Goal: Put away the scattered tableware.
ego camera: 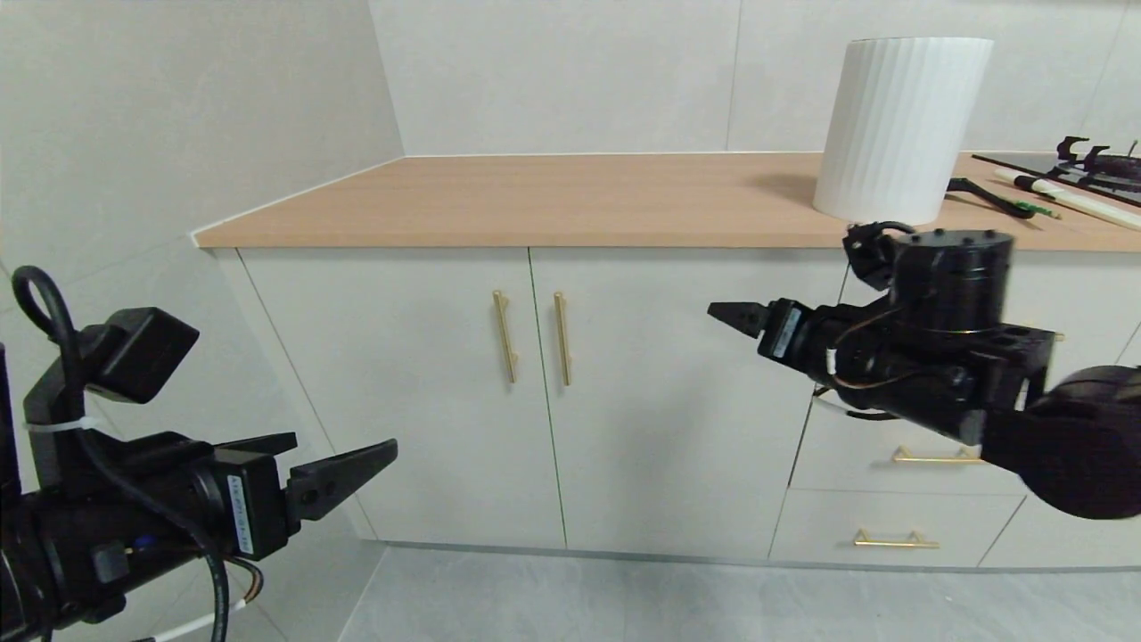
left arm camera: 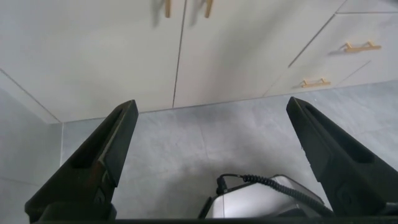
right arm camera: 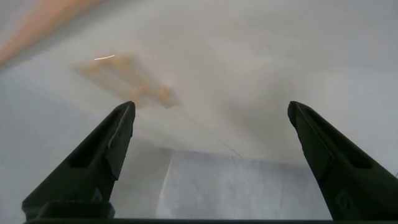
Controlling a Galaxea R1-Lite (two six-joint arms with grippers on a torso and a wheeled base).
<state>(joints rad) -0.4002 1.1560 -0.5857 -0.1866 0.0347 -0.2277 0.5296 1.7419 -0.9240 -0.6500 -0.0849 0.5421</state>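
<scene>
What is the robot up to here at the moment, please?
Nothing is being handled yet. The left tool and right tool are open and empty, in front of the closed cabinet doors. Utensils lie on the wooden counter to the robot's right, beside a white ribbed container.

Holds the left arm low, well below the counter [ego camera: 570, 201] and toward its left end, forearm close to level. Points the left gripper [ego camera: 343, 464] rightward and slightly down, toward the space under the counter's middle, with the fingers spread wide apart. Carries a black cable looped over the left wrist. Holds the right arm higher, wrist just under the counter's front edge, toward the counter's right end. Aims the right gripper [ego camera: 740, 316] leftward, parallel to the counter's front edge, with the fingers spread just as wide.
</scene>
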